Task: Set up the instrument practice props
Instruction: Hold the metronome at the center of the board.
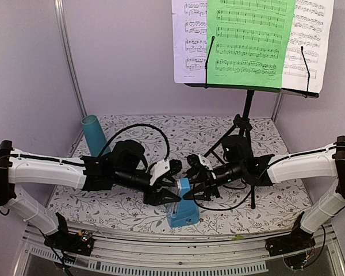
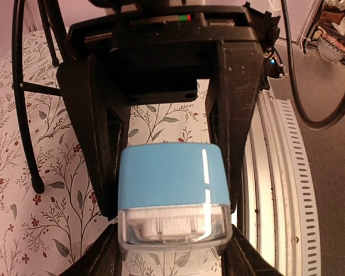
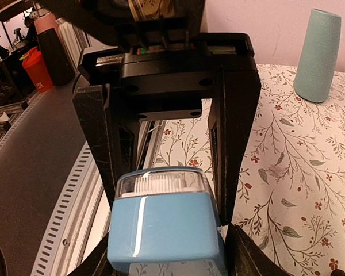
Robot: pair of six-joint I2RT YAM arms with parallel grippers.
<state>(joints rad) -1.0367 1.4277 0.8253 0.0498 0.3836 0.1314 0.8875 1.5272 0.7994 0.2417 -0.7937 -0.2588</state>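
The small blue metronome point(image 1: 183, 210) with its clear cover stands at the table's near edge, between both arms. My left gripper point(image 1: 171, 195) reaches it from the left and my right gripper point(image 1: 194, 192) from the right. In the left wrist view the left gripper point(image 2: 172, 259) has both fingers pressed on the metronome point(image 2: 172, 184) sides. In the right wrist view the right gripper point(image 3: 169, 259) clamps the metronome point(image 3: 164, 230) the same way. The black music stand point(image 1: 250, 92) stands at the back right, holding white pages point(image 1: 190, 46) and a green page point(image 1: 250, 40).
A teal cup point(image 1: 94, 135) stands at the back left of the floral table cover point(image 1: 178, 135), also in the right wrist view as the cup point(image 3: 317, 54). The stand's tripod legs point(image 1: 230, 138) spread behind the right arm. A metal rail point(image 1: 178, 244) runs along the near edge.
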